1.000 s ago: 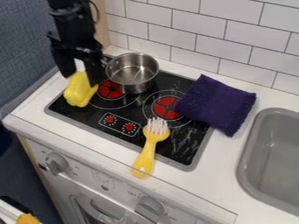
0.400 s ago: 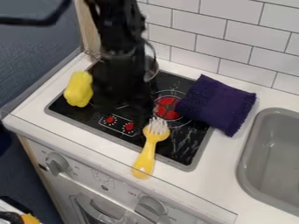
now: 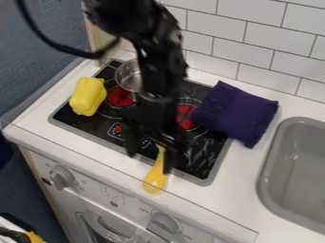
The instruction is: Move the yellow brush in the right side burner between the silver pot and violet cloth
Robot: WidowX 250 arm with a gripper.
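A: Pincer (image 3: 149, 163), quick?
B: Over the cooktop (image 3: 95, 124), near its front rim, hanging down. Wide: fingers (image 3: 131, 147) apart, yellow brush (image 3: 155, 179) between them. Touching it? Can't tell.
A: Brush, then.
B: Handle slants over the cooktop's front rim, its end on the bench (image 3: 209, 204) near the front edge. Head's hidden behind the pincer.
A: Burner?
B: Right side burner (image 3: 185, 117), partly hidden by the arm (image 3: 158, 61). The handle lies in front of it, toward the bench's front edge.
A: Pot and cloth?
B: Silver pot (image 3: 129, 77), upright at the cooktop's back left, partly hidden. Violet cloth (image 3: 234, 114) half on the cooktop's right side, half on the bench, toward the back edge.
A: Rest?
B: Yellow toy pepper (image 3: 88, 97), left side of the cooktop. Grey sink (image 3: 301, 161), right end of the bench.
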